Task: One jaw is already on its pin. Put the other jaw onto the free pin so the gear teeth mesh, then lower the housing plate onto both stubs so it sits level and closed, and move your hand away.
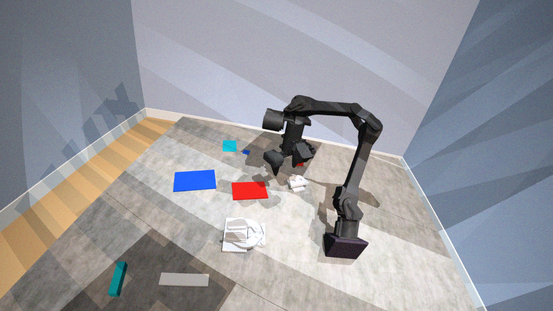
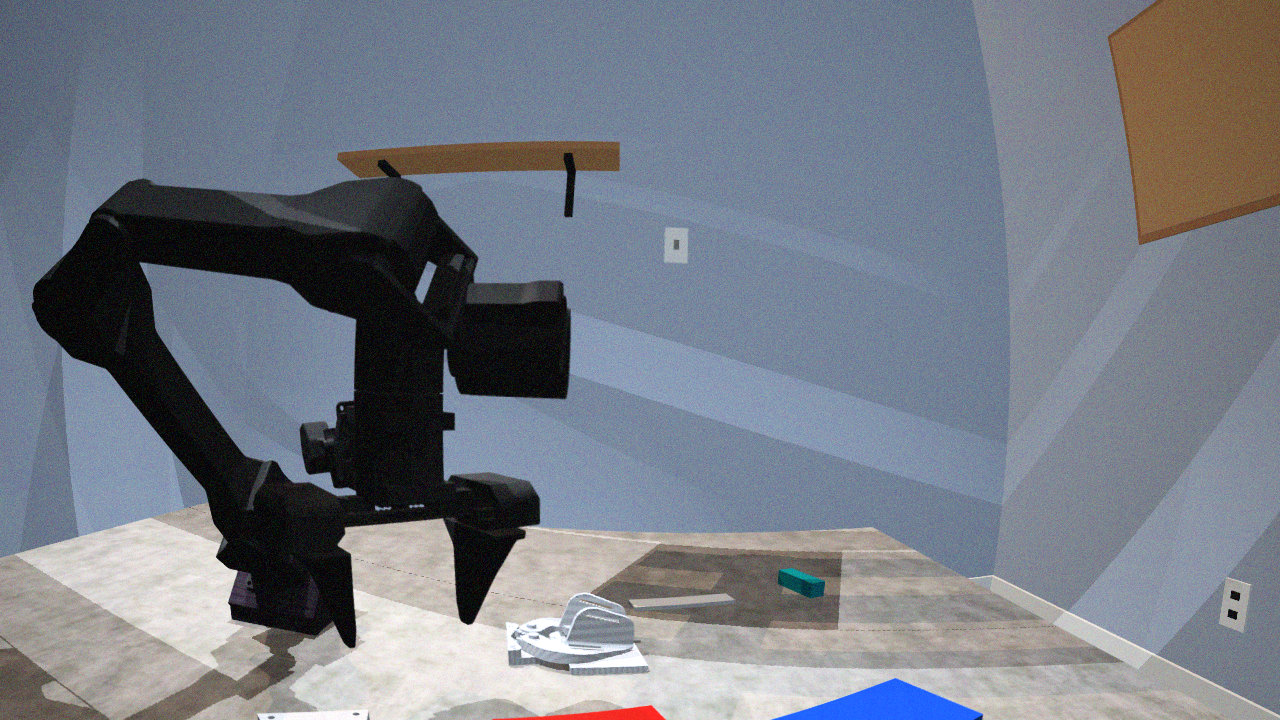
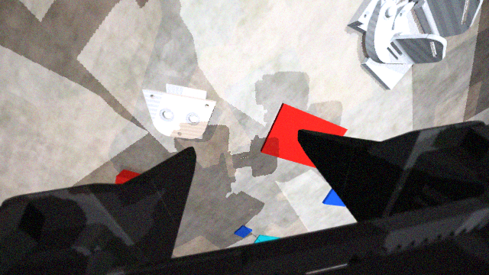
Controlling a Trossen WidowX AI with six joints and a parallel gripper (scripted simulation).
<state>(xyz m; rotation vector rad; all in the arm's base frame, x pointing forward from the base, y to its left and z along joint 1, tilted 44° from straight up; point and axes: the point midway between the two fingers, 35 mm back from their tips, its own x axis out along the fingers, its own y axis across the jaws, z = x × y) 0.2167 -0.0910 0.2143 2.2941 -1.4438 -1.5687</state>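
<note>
My gripper point(image 1: 286, 170) point(image 2: 409, 632) point(image 3: 247, 143) is wide open and empty, above the table near the housing plate. The white housing plate point(image 1: 297, 181) point(image 2: 313, 715) point(image 3: 179, 107) has two large holes and lies apart from the base; a white block shows at one edge. The white base point(image 1: 230, 248) point(image 2: 617, 668) point(image 3: 387, 74) carries two jaws side by side, with upright pads; one jaw point(image 1: 236, 234) point(image 2: 601, 635) point(image 3: 418, 50) and the other jaw point(image 1: 236, 223) point(image 3: 451, 19) both lie over the base. Whether the teeth mesh and the jaws are fully seated is too small to tell.
A red plate point(image 1: 249, 190) point(image 2: 608, 714) point(image 3: 283, 122) lies between base and housing plate, with a blue plate point(image 1: 194, 180) point(image 2: 895, 702) beside it. A red block point(image 1: 300, 164) point(image 3: 126, 176) lies behind the housing plate. A teal bar point(image 1: 117, 278) point(image 2: 801, 582) and pale strip point(image 1: 184, 279) point(image 2: 682, 600) lie beyond the base.
</note>
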